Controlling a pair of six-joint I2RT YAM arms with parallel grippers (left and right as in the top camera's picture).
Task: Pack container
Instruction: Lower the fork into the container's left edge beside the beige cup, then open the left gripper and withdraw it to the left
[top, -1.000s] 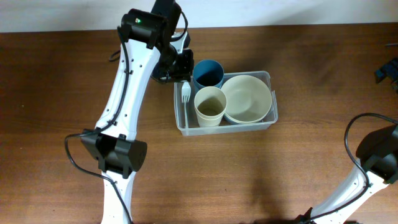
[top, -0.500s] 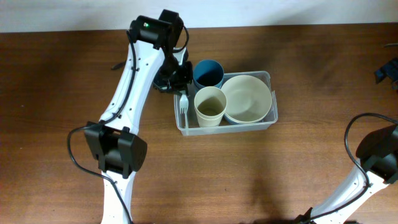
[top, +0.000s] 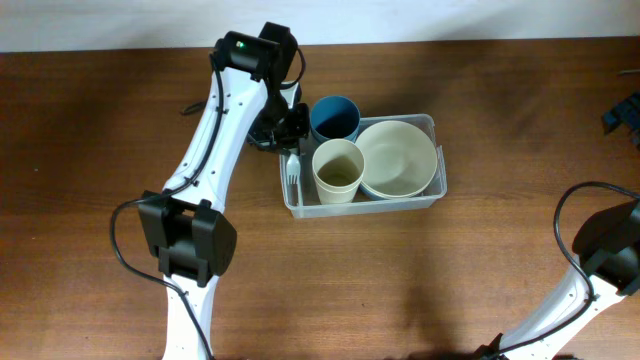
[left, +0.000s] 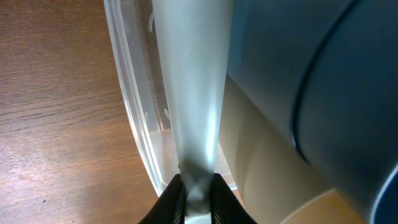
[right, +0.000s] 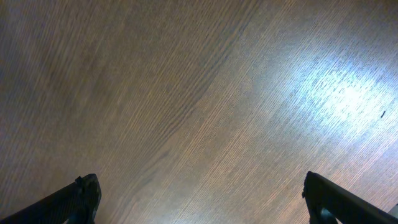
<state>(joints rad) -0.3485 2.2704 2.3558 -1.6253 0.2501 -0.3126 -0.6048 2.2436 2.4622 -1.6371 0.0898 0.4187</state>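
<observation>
The container (top: 362, 208) is a clear plastic bin at the table's middle, holding a blue cup (top: 335, 118), a cream cup (top: 338, 170) and a cream bowl (top: 397, 158). My left gripper (top: 285, 135) is at the bin's back left corner, shut on the handle of a white fork (top: 292, 168) whose tines point down into the bin's left end beside the cream cup. In the left wrist view the fork handle (left: 193, 93) runs up from my left gripper (left: 198, 202), between the container wall (left: 134, 124) and the blue cup (left: 323, 93). My right gripper (right: 202, 199) is open over bare wood.
The brown wooden table (top: 450, 280) spreads all round the bin. The left arm (top: 205, 170) reaches from the front edge up to the bin. The right arm's base (top: 610, 250) stands at the front right, far from the bin.
My left gripper has carried the fork a little toward the front and lower into the bin's left end. The right arm has not moved.
</observation>
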